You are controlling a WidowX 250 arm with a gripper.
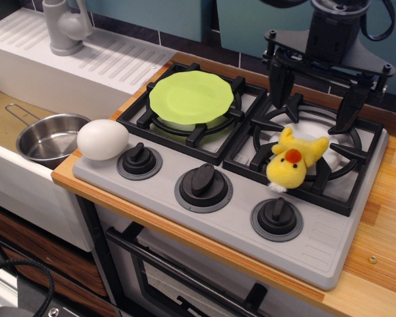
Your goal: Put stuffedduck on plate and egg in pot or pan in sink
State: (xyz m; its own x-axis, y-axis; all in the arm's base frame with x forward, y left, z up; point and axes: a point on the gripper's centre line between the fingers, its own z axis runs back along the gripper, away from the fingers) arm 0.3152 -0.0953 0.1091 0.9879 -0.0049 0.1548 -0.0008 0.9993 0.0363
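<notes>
Stuffedduck (294,161) lies on the right burner grate, just below the gripper (317,99), whose fingers stand apart. Descend straight, clamp the plush body, then carry left to the plate (191,96).

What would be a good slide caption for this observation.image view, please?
Open pincer above stuffedduck on right burner; plate left, egg beside pot.

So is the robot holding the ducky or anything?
No, nothing. The gripper is open above the duck, not touching it.
</notes>
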